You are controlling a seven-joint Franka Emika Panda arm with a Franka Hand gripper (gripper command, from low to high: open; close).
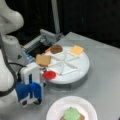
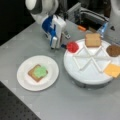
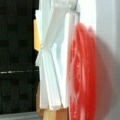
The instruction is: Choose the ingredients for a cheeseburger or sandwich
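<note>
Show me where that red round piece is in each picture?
Front view: red round at the divided white tray's left edge, beside the gripper.
Front view: red round at the tray's upper-left rim.
Wrist view: red round fills the right half.
Shared landmark: the tray's white dividers.

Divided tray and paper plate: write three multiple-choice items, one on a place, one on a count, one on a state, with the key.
1. Where is the green round?
A. On the toast on the paper plate
B. In the divided tray
C. On the bare table

2. How many pieces lie in the tray?
A. Two
B. Four
C. Six

3. Which piece is the gripper nearest?
A. The cheese square
B. The patty disc
C. The red round

Key: 1 A, it tops the toast square there. 2 B: toast, patty, cheese, red round. 3 C, the gripper hangs just beside it.
</note>
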